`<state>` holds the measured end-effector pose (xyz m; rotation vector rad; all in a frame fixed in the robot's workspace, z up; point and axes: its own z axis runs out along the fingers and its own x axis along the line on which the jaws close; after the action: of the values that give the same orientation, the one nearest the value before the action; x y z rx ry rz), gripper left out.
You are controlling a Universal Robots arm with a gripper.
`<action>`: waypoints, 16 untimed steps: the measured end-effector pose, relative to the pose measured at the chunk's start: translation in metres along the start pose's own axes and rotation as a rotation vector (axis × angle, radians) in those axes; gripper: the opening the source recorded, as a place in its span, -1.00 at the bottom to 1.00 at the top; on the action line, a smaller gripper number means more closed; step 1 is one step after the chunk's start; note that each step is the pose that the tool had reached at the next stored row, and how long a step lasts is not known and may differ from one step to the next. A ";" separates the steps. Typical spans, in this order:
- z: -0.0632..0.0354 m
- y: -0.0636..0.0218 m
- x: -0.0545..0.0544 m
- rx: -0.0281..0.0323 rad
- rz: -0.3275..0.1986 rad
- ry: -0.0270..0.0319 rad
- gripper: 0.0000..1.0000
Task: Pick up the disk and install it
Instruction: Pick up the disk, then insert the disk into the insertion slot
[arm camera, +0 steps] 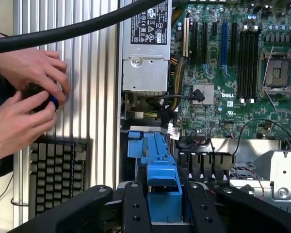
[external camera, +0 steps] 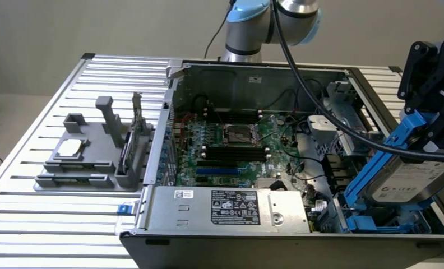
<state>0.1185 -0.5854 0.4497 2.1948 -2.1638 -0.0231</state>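
Closest in, my gripper [arm camera: 164,191] is clamped on the disk [external camera: 405,182]: its black fingers [arm camera: 136,208] pinch the blue plastic carrier frame [external camera: 383,154] from both sides. The drive hangs tilted over the corner of the open case [external camera: 259,75] at the exterior view's right, apart from the drive bay [external camera: 368,224] below it. So I judge the pick-up done and the install step in hand, with the drive not yet seated.

Seating it would call for squaring the frame with the bay's blue rails, because the smooth metal body is heavy for a grip on thin plastic, and loose cables lie near.

Beyond the bay sits the boxy grey power supply [external camera: 230,207], matte sheet metal with a printed sticker. Past it is the green motherboard [external camera: 230,151], bristling with slots and a square socket. Farther off, on the ribbed aluminium table [external camera: 27,224], a person's hands [arm camera: 29,92] work a small dark object beside a black keyboard [arm camera: 53,174].
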 end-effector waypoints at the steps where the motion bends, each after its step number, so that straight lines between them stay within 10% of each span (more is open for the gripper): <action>1: 0.0000 0.0000 0.000 0.0000 0.000 0.0000 -0.35; 16: 0.0000 0.0000 0.000 0.0002 0.000 0.0001 -0.35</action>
<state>0.1185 -0.5854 0.4497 2.1948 -2.1639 -0.0228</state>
